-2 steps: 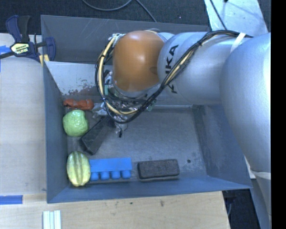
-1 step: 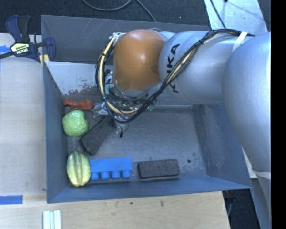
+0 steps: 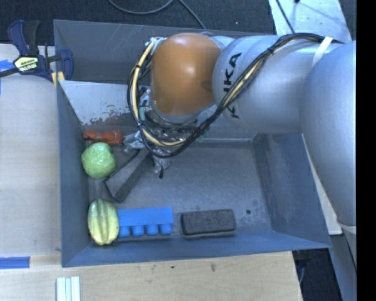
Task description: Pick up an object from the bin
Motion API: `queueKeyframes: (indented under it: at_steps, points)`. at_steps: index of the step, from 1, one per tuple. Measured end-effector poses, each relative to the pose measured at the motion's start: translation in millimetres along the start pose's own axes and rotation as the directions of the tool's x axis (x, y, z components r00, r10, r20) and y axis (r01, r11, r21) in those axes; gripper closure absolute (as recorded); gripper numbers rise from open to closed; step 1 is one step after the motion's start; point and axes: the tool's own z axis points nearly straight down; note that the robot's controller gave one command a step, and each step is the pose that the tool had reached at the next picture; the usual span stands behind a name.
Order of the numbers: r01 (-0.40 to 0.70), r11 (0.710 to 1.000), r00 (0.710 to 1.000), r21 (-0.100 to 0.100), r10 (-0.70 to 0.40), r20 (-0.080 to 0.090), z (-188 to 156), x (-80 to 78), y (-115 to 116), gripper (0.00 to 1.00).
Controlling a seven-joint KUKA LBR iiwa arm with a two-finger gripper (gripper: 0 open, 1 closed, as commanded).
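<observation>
Dark grey bar (image 3: 126, 175) just below-left of end effector (image 3: 155, 158); grip state unclear.

One grey bin (image 3: 282, 187) is holding six loose things in all. Fruit-like pieces are numbering two: one round green fruit (image 3: 98, 160) and one yellow-green ribbed fruit (image 3: 103, 221). Dark grey pieces are also coming to two: one flat dark bar (image 3: 126, 175) and one rough rectangular pad (image 3: 207, 222). One blue studded block (image 3: 145, 221) is counting as the only blue item. One small reddish-brown piece (image 3: 102, 135) is making up the sixth, kind unclear.
</observation>
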Motion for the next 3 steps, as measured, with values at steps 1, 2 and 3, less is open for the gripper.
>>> queueKeyframes:
  at_steps: [1,2,3]
  points:
    - [-0.001,1.000,1.000,0.000,0.001,0.000,-18,0.1,0,1.00]
    - [-0.002,1.000,1.000,0.002,0.002,0.002,-36,-0.3,-1,1.00]
    - [-0.002,1.000,1.000,0.003,0.002,0.003,-49,-0.7,-1,1.00]
